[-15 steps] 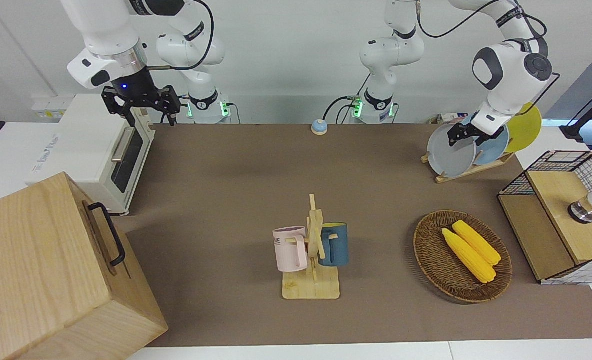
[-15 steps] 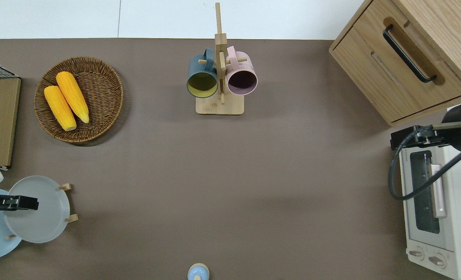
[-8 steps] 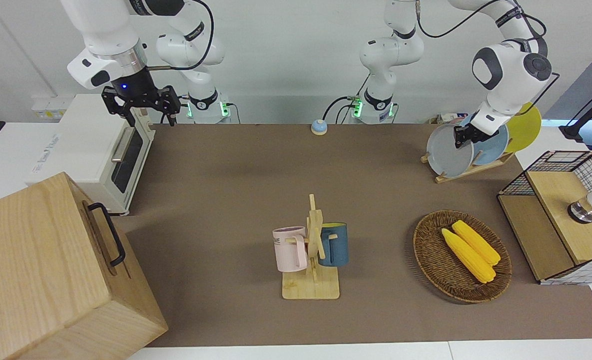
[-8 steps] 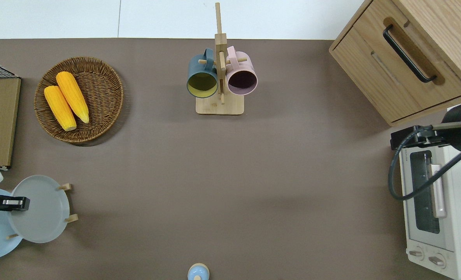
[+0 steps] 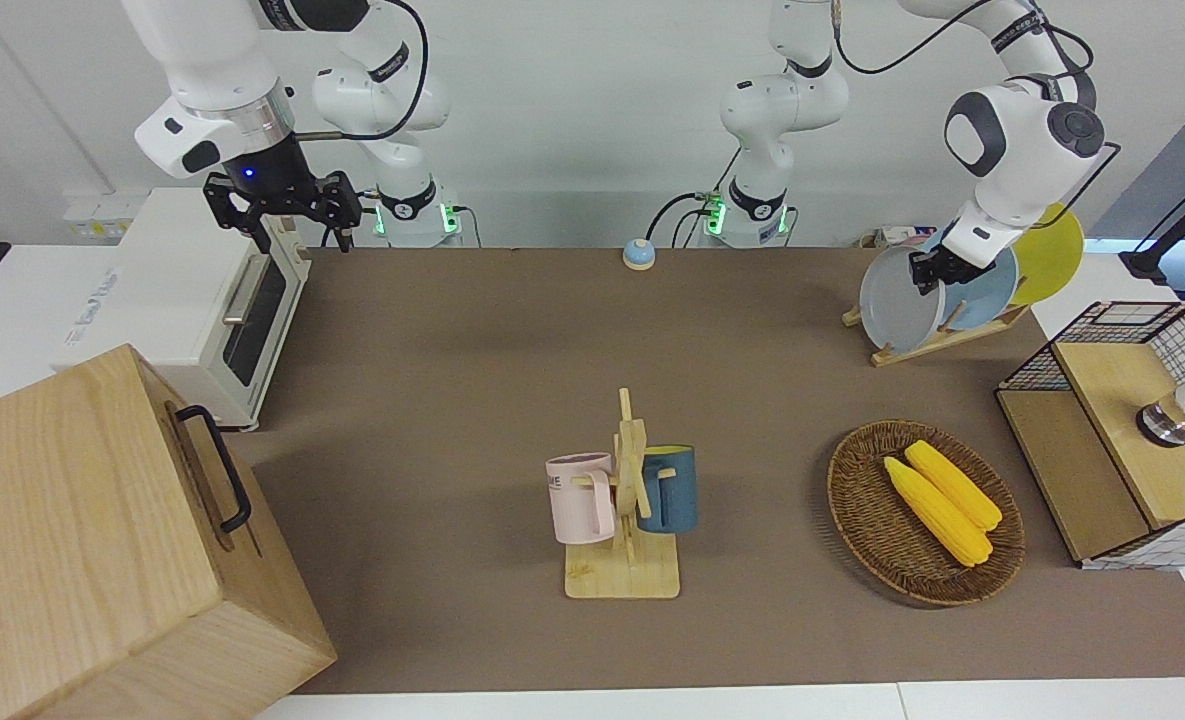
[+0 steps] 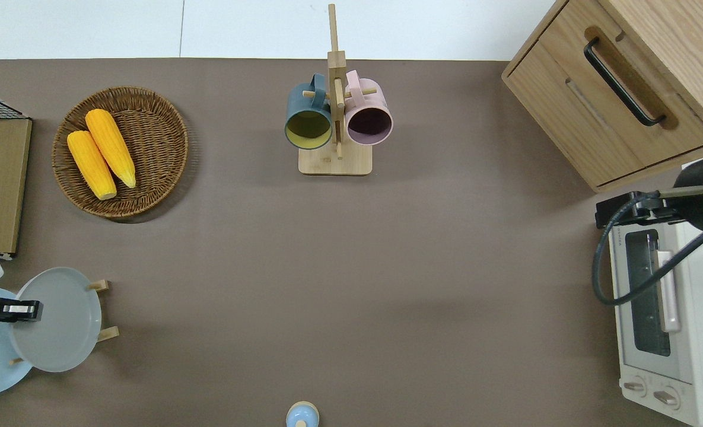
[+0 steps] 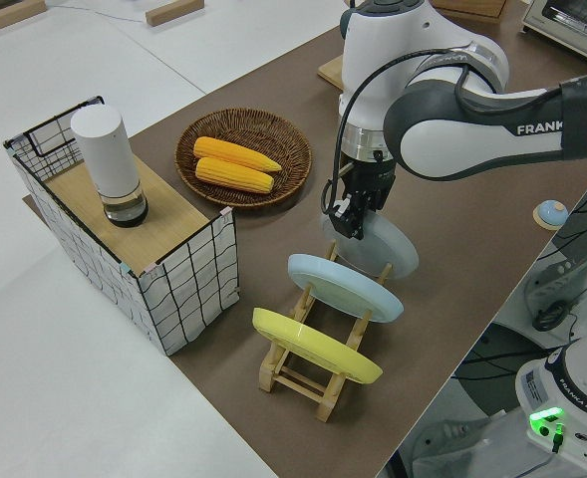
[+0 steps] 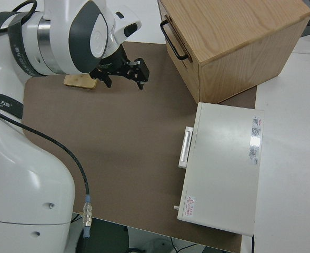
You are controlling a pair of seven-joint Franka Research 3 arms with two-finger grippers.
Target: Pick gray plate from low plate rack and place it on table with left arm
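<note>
Upright in the low plate rack (image 5: 937,335), the gray plate (image 5: 897,300) is gripped at its top rim between the left gripper (image 5: 927,272) fingers; open tabletop (image 5: 512,350) lies alongside.

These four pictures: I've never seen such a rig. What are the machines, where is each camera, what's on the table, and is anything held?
Two white robot arms stand at a brown table. The front view faces them from across it, the overhead view looks straight down, and each side view sits by one arm. The left gripper is shut on the upper rim of the gray plate, which stands in the low plate rack with a light blue plate and a yellow plate. The right gripper is open and its arm is parked. Also on the table: a mug stand with two mugs, a basket of corn, a toaster oven, a wooden cabinet and a wire crate.
</note>
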